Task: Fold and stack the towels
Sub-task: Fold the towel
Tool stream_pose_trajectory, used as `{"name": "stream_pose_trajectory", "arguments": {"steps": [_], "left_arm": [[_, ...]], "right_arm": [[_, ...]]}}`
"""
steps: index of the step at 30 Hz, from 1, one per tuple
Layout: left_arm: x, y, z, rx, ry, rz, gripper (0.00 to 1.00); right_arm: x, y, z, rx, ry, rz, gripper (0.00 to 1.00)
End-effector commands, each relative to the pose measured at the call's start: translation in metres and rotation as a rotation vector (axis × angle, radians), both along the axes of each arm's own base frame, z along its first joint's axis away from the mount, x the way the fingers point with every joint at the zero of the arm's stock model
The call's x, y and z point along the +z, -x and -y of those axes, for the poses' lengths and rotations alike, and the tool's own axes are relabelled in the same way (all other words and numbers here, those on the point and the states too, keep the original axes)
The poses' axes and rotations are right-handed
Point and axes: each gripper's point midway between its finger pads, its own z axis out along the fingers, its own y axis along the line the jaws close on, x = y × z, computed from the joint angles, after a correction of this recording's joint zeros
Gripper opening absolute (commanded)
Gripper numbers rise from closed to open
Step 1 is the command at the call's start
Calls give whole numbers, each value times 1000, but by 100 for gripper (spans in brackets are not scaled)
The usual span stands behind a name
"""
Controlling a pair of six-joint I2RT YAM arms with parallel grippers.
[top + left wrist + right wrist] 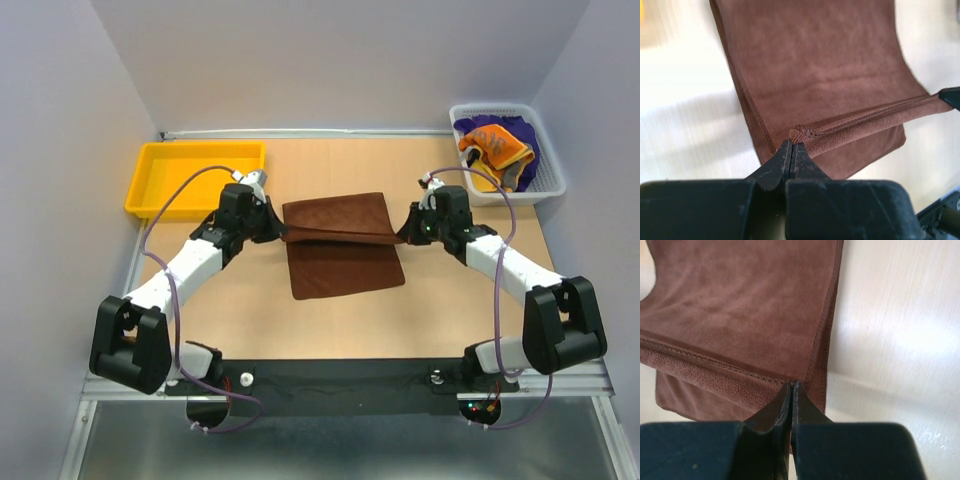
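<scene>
A dark brown towel lies spread in the middle of the table, its far half lifted and stretched between both grippers. My left gripper is shut on the towel's left corner; my right gripper is shut on its right corner. The raised edge runs taut between them above the flat lower layer. More towels, orange and purple, are heaped in the white mesh basket at the back right.
A yellow plastic tray sits at the back left. The white mesh basket stands at the back right corner. Grey walls close in the table on three sides.
</scene>
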Motion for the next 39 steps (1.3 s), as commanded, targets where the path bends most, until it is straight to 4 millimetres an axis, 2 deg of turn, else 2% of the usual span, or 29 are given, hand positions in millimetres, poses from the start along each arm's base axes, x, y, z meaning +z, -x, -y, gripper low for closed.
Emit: {"name": "stream_pose_trajectory", "arguments": {"steps": [1, 6, 9, 16, 22, 27, 31, 33, 39], "left_arm": [[28, -20, -27, 89, -113, 80, 0], [32, -18, -34, 102, -145, 91, 0], [23, -12, -34, 94, -149, 70, 0], [-21, 14, -35, 69, -146, -35, 0], [-56, 36, -22, 36, -70, -123, 0], [-87, 58, -9, 20, -24, -224, 0], [-104, 66, 1, 2, -19, -254, 0], [-110, 67, -1, 18, -27, -258, 0], [-112, 67, -3, 49, -34, -252, 0]], "right_arm": [[35, -25, 19, -87, 53, 99, 1], [32, -20, 14, -72, 30, 80, 0], [22, -15, 17, -80, 37, 58, 1], [-7, 4, 24, -107, 57, -20, 1], [-35, 19, 34, -164, 82, -103, 1], [-53, 25, 37, -201, 90, -163, 1], [-69, 25, 42, -236, 113, -207, 1], [-71, 24, 44, -250, 124, -213, 1], [-80, 23, 43, -249, 128, -242, 1]]}}
